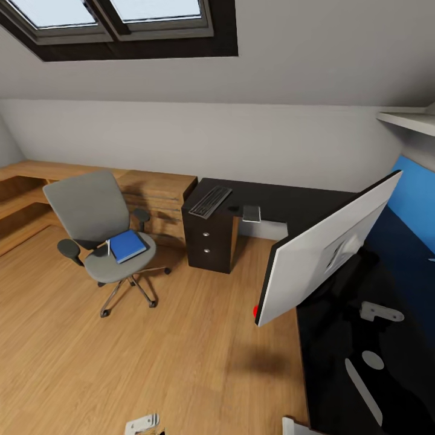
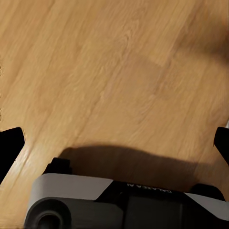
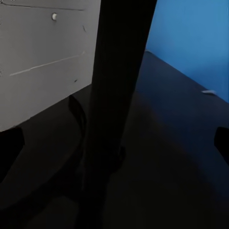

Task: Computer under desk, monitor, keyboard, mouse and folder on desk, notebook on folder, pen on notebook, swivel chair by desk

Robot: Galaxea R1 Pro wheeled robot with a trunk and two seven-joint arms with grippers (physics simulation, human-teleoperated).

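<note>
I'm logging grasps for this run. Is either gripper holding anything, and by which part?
Nothing is held. The left gripper is open over bare floor; the right gripper is open beside the monitor.

A light wood floor [image 1: 151,350] runs across the room. Along the far wall stands a low wooden dresser [image 1: 160,193] with drawers, joined to a wooden bench [image 1: 24,181] that turns into the left corner. A dark-framed skylight [image 1: 121,24] sits in the sloped white ceiling. A white shelf [image 1: 411,121] juts from the wall at the upper right.
</note>
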